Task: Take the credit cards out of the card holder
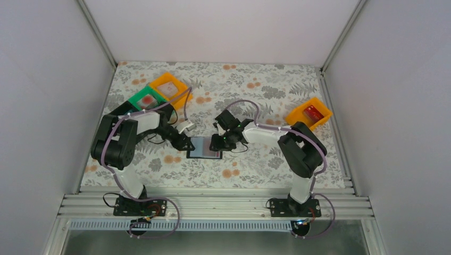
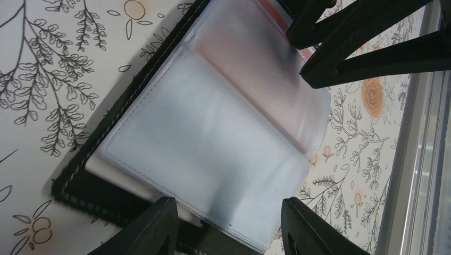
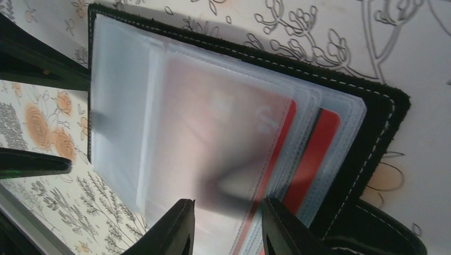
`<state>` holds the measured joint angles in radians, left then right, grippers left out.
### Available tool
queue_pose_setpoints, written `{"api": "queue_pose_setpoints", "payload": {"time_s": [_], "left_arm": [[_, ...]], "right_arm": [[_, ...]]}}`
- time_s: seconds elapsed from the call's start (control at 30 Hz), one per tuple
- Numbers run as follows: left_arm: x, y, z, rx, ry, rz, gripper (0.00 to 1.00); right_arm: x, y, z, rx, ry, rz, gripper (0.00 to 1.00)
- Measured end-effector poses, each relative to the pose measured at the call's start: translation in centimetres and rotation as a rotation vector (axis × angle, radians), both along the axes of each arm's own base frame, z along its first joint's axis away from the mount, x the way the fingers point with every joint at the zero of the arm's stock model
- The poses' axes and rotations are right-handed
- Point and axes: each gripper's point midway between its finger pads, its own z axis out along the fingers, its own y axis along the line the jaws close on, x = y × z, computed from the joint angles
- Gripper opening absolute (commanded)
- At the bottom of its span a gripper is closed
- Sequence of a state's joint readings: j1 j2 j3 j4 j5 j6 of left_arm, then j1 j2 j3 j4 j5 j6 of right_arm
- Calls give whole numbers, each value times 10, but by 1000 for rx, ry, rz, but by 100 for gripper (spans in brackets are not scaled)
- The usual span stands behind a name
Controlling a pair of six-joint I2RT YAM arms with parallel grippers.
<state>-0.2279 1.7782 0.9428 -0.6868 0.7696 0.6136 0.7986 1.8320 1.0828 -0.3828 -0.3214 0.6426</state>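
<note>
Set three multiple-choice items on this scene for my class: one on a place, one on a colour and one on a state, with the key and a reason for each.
1. Where on the table does the card holder lie?
A. At the far left corner
B. In the middle, between the left tool and the right tool
C. At the far right edge

2. What colour are the credit cards whose edges show in its sleeves?
A. Green
B. Yellow
C. Red

3. In what state is the card holder?
A. Open flat, clear sleeves up
B. Folded shut
C. Standing on edge

Key:
1 B: the top view shows it mid-table with a tool at either end.
2 C: the right wrist view shows red edges behind the sleeves.
3 A: both wrist views look onto its spread sleeves.
</note>
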Motion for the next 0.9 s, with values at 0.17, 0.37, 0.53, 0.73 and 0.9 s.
{"api": "queue_pose_setpoints", "payload": {"time_s": [0.17, 0.37, 0.53, 0.73, 0.9], "left_arm": [[-2, -3, -1, 4, -1, -15, 39], [-4, -4, -4, 5, 13, -18, 35], [-4, -4, -4, 3, 14, -18, 34], [-4, -4, -4, 1, 14, -19, 35], [-4, 0, -3, -1, 22, -10, 39]], "right_arm": [[1, 11, 1, 23, 6, 18, 32], [-1, 27, 3, 68, 13, 51, 31], [-1, 40, 11, 124, 9, 76, 31], [-1, 50, 20, 182, 1, 101, 32], [4, 51, 19, 173, -13, 96, 36]]}}
